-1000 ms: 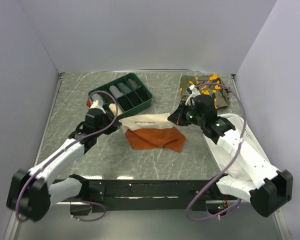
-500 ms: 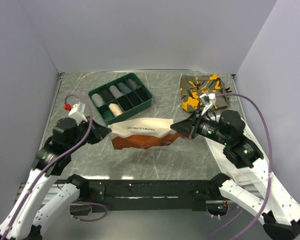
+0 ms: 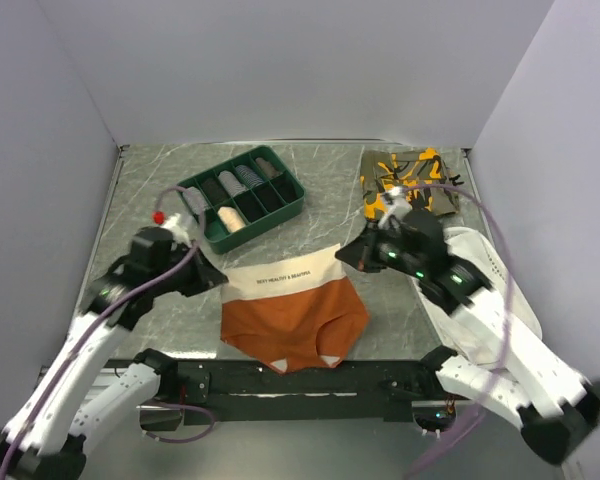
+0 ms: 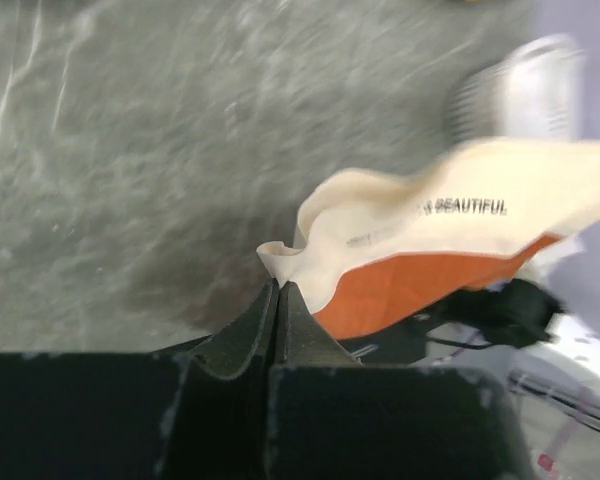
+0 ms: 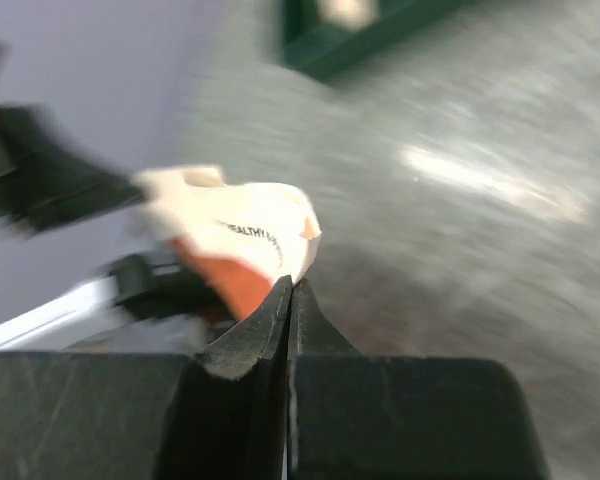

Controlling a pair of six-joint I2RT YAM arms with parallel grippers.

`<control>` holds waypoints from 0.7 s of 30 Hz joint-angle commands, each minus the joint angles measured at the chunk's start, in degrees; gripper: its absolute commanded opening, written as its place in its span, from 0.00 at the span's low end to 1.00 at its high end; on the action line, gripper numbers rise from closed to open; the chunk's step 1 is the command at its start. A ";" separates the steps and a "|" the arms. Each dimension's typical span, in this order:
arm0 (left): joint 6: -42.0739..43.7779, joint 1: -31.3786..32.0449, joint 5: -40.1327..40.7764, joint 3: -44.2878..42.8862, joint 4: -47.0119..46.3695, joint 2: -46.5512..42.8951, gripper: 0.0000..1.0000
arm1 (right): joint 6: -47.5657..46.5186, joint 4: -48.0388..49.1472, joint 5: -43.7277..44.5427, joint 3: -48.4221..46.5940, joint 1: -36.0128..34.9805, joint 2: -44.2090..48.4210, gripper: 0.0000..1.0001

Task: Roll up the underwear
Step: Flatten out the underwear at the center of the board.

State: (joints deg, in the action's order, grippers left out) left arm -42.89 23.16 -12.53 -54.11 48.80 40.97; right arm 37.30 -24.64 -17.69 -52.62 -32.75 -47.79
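Observation:
The underwear (image 3: 298, 318) is rust-orange briefs with a cream-white waistband panel. It hangs stretched between both grippers above the table, with its lower part spread over the near edge. My left gripper (image 3: 217, 277) is shut on the waistband's left corner. In the left wrist view the gripper (image 4: 277, 285) pinches the cream corner of the underwear (image 4: 420, 240). My right gripper (image 3: 348, 256) is shut on the waistband's right corner. In the right wrist view the gripper (image 5: 291, 282) pinches that corner of the underwear (image 5: 242, 235); the view is blurred.
A green divided tray (image 3: 242, 193) with rolled garments stands at the back centre-left. An orange-and-olive camouflage garment (image 3: 408, 182) lies at the back right. A white basket stands under the right arm. Grey walls close in three sides.
Both grippers pulled the underwear up and toward the near edge. It went from a bunched, sagging strip to an opened, hanging spread. The left arm moved slightly left, the right arm hardly sideways.

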 commanded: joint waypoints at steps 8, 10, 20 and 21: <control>3.17 -0.13 1.02 10.43 -28.83 27.28 0.01 | -6.19 11.45 10.75 -0.19 4.62 -36.04 0.00; 3.52 -0.13 1.89 9.46 -32.16 30.56 0.01 | -6.18 12.95 10.49 -1.34 5.59 -39.81 0.00; 5.63 -0.22 8.05 3.58 -34.73 44.98 0.01 | -7.85 15.41 9.70 -7.49 10.25 -49.24 0.00; 5.54 -0.22 9.79 3.13 -34.56 45.51 0.01 | -8.20 15.76 9.09 -7.93 11.12 -49.76 0.00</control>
State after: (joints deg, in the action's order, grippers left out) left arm -39.03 23.05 -7.57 -47.79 17.30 84.88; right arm 30.83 -12.53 -8.43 -57.10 -23.83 -95.77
